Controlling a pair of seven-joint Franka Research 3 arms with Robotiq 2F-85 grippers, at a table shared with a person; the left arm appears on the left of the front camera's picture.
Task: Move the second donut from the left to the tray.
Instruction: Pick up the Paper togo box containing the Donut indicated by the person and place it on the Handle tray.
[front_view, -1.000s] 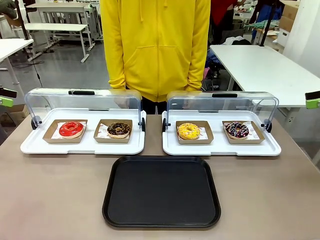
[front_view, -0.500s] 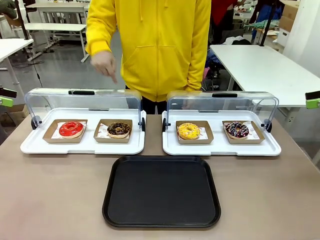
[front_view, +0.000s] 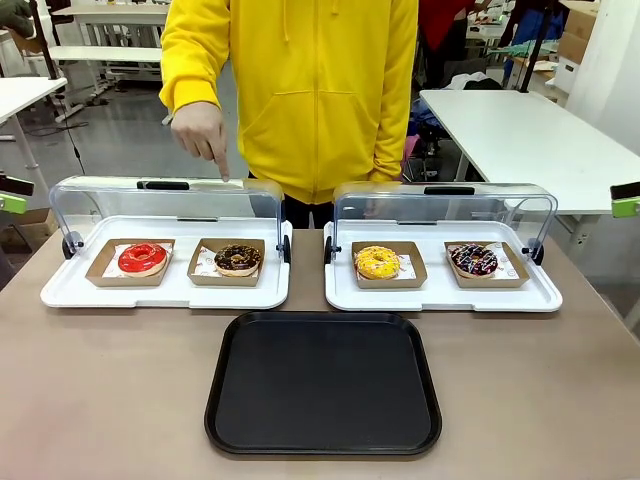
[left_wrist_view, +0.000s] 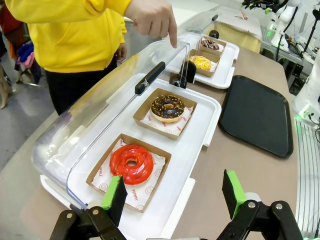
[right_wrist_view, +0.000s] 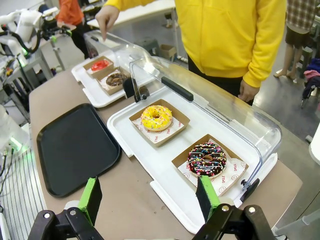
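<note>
The chocolate donut with tan crumbs (front_view: 238, 259) (left_wrist_view: 167, 107) (right_wrist_view: 115, 79) lies in a brown cardboard tray on the left white tray, right of the red-glazed donut (front_view: 142, 258) (left_wrist_view: 131, 163). The black tray (front_view: 323, 383) (left_wrist_view: 257, 115) (right_wrist_view: 75, 147) sits flat on the table in front of both white trays. A person's hand (front_view: 203, 134) (left_wrist_view: 152, 16) points down just above the open clear lid over the chocolate donut. My left gripper (left_wrist_view: 175, 197) stands open near the red donut's end of the left white tray. My right gripper (right_wrist_view: 149, 200) is open by the right white tray.
The right white tray (front_view: 441, 292) holds a yellow donut (front_view: 377, 262) (right_wrist_view: 156, 117) and a dark donut with pink-white sprinkles (front_view: 474, 260) (right_wrist_view: 206, 160). Both clear lids (front_view: 165, 200) stand raised at the back. The person in yellow stands at the far side.
The person's hand has come out from the side, risen and now points down over the left lid above the chocolate donut. Donuts and trays have not moved.
</note>
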